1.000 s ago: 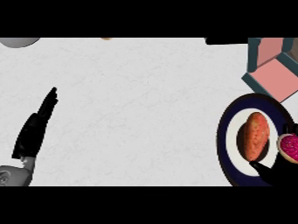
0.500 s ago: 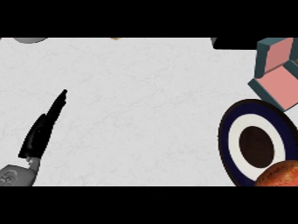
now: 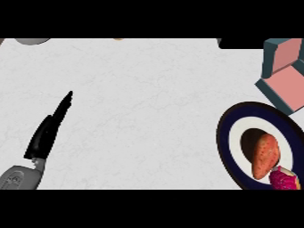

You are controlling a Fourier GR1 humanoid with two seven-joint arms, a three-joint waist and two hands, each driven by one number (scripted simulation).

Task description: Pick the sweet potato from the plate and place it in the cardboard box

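The sweet potato (image 3: 267, 155), orange-red and oblong, is over the dark brown centre and white ring of the dark-rimmed plate (image 3: 227, 133) at the right, with the brown centre showing on its left side. I cannot tell whether it rests on the plate or hangs just above it. A pink sprinkled doughnut (image 3: 284, 180) touches its lower end at the picture's edge. The cardboard box (image 3: 287, 84), teal outside and pink inside, stands flaps up just beyond the plate at the far right. My left hand (image 3: 49, 129) rests at the left, fingers straight, far from all of these. My right hand does not show.
A grey round object (image 3: 32, 41) sits at the counter's far left corner. A dark block (image 3: 243, 43) lies at the far edge near the box, and a small orange thing (image 3: 118, 38) at the far edge's middle. White counter (image 3: 147, 111) spans between my left hand and the plate.
The sweet potato was at the plate's near right rim half a second ago; it now lies over the plate's middle, and the doughnut shows again. The left hand has kept its pose.
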